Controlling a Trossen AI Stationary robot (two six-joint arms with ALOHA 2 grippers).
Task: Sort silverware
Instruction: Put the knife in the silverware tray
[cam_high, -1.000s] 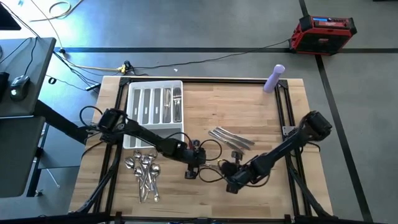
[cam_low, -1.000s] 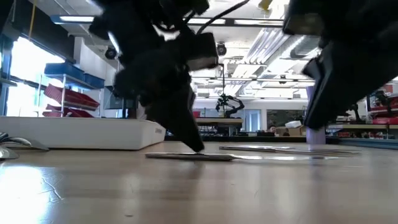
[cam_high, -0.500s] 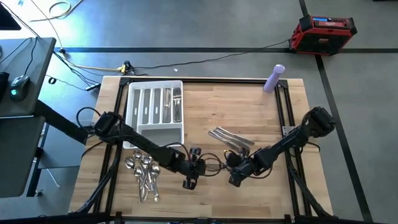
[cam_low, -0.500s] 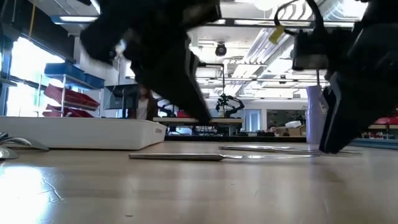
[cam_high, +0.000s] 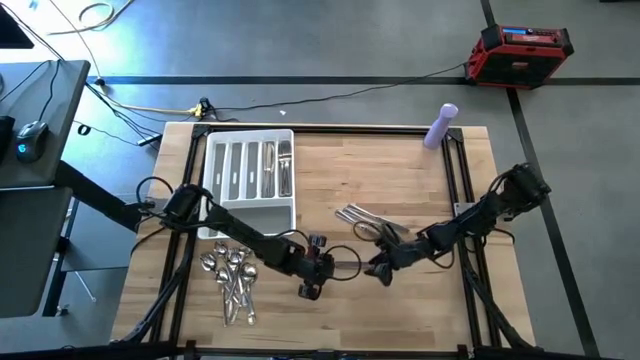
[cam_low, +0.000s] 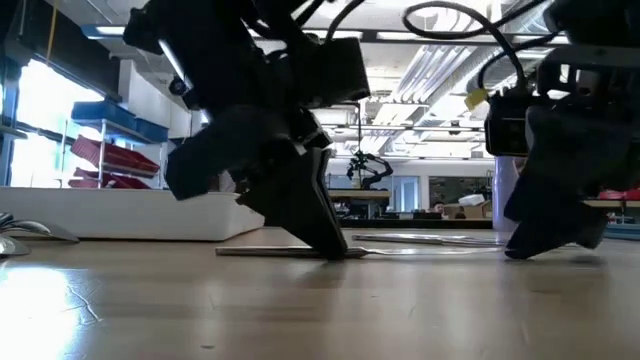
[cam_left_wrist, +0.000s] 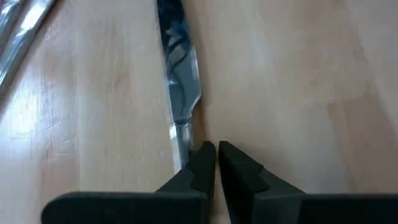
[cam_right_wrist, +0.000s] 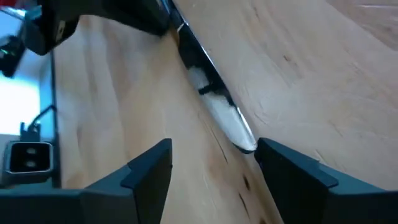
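Pressed together, your left gripper's (cam_left_wrist: 216, 163) fingers sit near the middle of a single knife (cam_left_wrist: 179, 81) that lies flat on the table (cam_high: 400, 170) near its front middle; whether they actually pinch the handle or just touch beside it you cannot tell. Your right gripper (cam_right_wrist: 211, 168) stands spread wide at the blade tip, holding nothing. Farther out, a loose group of knives (cam_high: 372, 223) lies just behind the right gripper, a heap of spoons (cam_high: 231, 276) sits at the near left, and the white tray (cam_high: 248, 180) at the far left already holds some pieces in its slots. The likely trouble from here is the knife itself: it is thin, slick and flat on the wood, so a closed fingertip pushing at it could skid it or spin it away rather than lift it. If the right gripper drifts back, it may nudge the waiting knives out of line.
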